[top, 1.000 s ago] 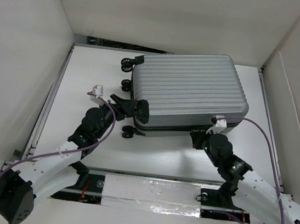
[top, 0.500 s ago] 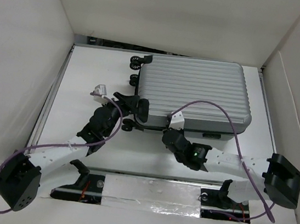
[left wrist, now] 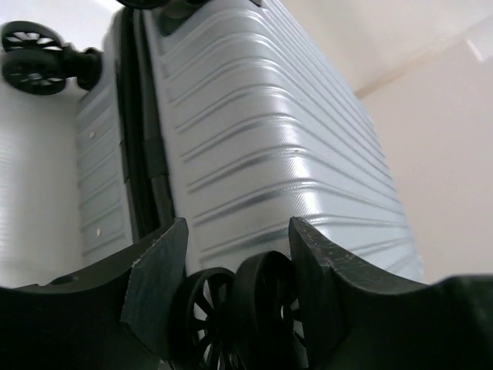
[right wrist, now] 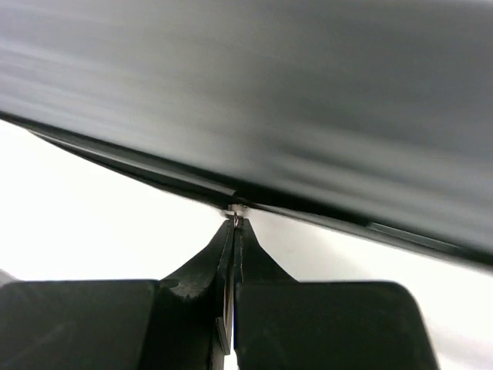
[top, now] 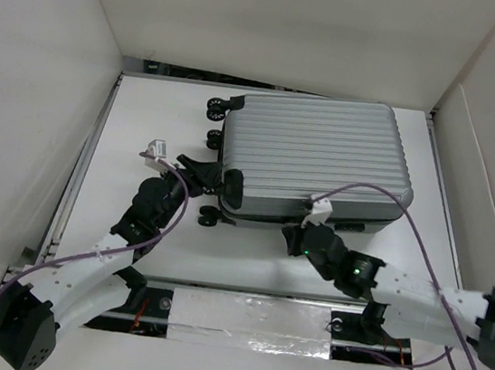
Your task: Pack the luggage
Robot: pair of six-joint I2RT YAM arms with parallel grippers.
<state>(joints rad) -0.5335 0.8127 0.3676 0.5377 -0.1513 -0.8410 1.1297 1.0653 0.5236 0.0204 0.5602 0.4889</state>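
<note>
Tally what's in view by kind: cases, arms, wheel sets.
Suitcase: 1
Robot arms: 2 (left arm, right arm)
Wheel sets: 4 (two at the far-left end, one near, one between the fingers of the left gripper)
Total: 7

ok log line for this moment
luggage: lid down, lying flat | left gripper: around wheel, grip unclear | right gripper: shut on zipper pull

White table [top: 138, 116] boxed by plain white walls [top: 296, 27].
</note>
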